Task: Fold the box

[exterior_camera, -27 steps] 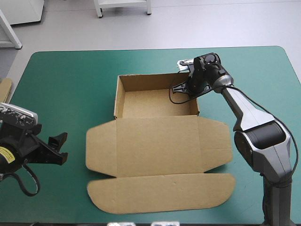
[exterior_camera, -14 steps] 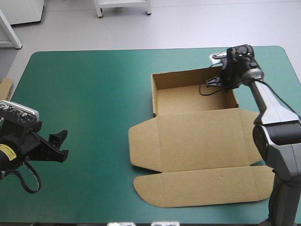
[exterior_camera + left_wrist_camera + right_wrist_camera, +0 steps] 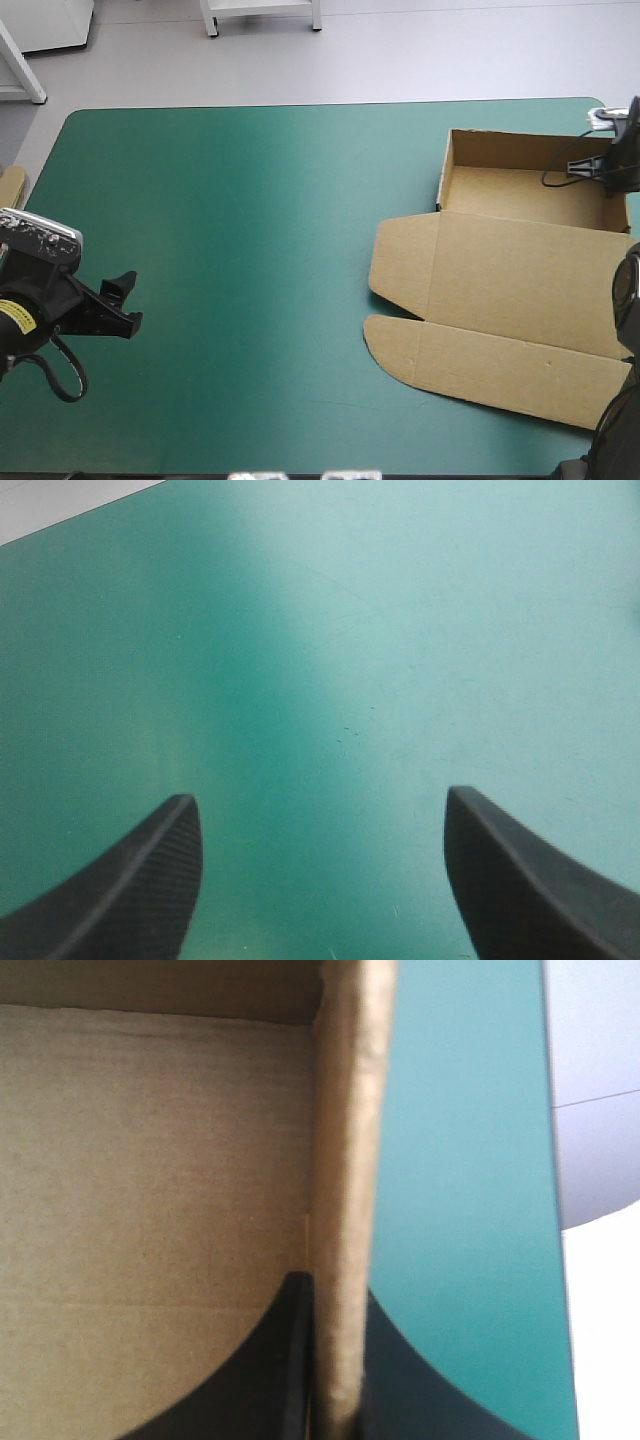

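The right gripper [image 3: 338, 1305] pinches the corrugated brown box [image 3: 150, 1160] wall; the left gripper [image 3: 320, 798] gapes over the smooth teal-green cover [image 3: 320, 630].

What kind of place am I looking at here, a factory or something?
Probably a robot test bench or lab: a table with a teal-green cover, a half-folded brown box on it, the right gripper, fingers shut on its wall, and the left gripper open over bare cover.

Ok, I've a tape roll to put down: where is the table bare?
Bare: the teal-green cover from the left gripper, near the left edge, across to the flat lid of the box, far edge to near edge. Crowded: the right side, filled by the box, the right gripper shut on its tray wall.
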You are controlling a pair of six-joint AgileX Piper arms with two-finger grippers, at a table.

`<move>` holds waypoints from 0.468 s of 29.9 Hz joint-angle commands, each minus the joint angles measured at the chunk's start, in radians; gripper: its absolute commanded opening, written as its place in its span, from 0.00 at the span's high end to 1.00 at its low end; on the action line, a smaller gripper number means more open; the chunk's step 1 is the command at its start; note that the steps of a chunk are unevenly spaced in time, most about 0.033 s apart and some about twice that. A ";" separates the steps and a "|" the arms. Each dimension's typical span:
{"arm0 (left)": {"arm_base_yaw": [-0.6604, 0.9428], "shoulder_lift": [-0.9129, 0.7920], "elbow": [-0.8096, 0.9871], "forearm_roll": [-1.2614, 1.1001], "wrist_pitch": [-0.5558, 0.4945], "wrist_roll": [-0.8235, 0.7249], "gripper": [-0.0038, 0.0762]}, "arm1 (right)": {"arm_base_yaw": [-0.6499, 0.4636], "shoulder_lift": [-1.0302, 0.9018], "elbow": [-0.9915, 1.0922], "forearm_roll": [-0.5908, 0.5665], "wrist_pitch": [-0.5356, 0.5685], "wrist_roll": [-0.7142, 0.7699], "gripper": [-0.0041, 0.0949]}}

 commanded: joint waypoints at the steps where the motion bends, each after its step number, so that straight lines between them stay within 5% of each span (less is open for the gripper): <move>1: 0.000 0.005 -0.028 0.018 -0.060 -0.003 0.34 | -0.073 -0.058 -0.027 -0.048 -0.067 -0.029 0.98; 14: 0.000 0.005 -0.028 0.030 -0.058 -0.003 0.34 | -0.207 0.036 -0.027 0.020 -0.089 -0.068 0.98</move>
